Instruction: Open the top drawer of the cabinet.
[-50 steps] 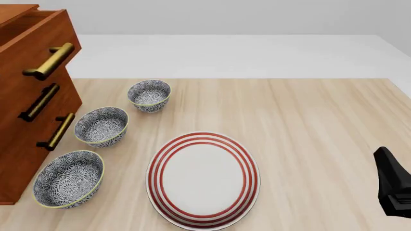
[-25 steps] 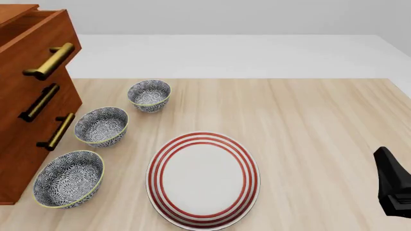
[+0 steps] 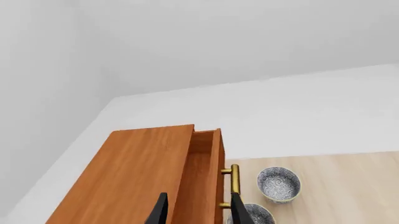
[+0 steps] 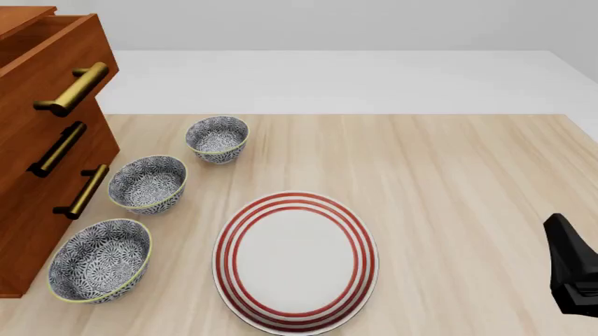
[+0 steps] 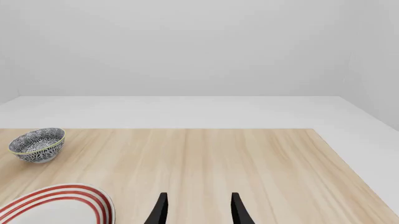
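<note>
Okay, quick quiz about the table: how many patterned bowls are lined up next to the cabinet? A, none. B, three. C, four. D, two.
B: the front view shows three blue-patterned bowls in a row beside the cabinet, the far bowl, the middle bowl and the near bowl, left of the red-ringed plate.

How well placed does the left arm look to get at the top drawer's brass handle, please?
Probably well placed, yes. In the left wrist view its open end effector hangs above the top drawer, whose brass handle lies just beside one fingertip with nothing between them.
</note>
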Available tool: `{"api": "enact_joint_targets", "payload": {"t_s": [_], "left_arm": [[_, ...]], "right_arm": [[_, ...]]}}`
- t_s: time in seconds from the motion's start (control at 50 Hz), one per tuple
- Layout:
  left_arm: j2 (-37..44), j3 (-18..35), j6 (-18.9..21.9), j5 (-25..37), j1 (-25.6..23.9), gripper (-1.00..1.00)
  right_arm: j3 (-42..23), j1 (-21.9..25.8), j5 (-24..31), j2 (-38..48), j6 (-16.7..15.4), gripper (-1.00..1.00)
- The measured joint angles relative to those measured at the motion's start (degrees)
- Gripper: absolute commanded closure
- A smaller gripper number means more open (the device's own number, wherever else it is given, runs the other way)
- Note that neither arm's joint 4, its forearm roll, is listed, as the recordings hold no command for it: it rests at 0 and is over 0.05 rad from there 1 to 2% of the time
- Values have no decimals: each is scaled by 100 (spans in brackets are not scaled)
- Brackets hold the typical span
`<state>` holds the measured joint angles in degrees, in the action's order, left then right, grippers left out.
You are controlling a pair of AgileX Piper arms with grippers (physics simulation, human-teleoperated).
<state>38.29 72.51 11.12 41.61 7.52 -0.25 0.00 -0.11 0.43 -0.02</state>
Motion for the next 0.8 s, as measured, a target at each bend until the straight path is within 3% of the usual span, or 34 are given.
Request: {"api": "enact_joint_targets", "payload": {"t_s": [0.24,0.8], "left_arm": [[327,414,-558,619,-58,-100],[762,154,-1159,1113,-67,-100]], "right_arm": [[0,0,0,0,0,-100],[0,0,0,0,0,-100]]}}
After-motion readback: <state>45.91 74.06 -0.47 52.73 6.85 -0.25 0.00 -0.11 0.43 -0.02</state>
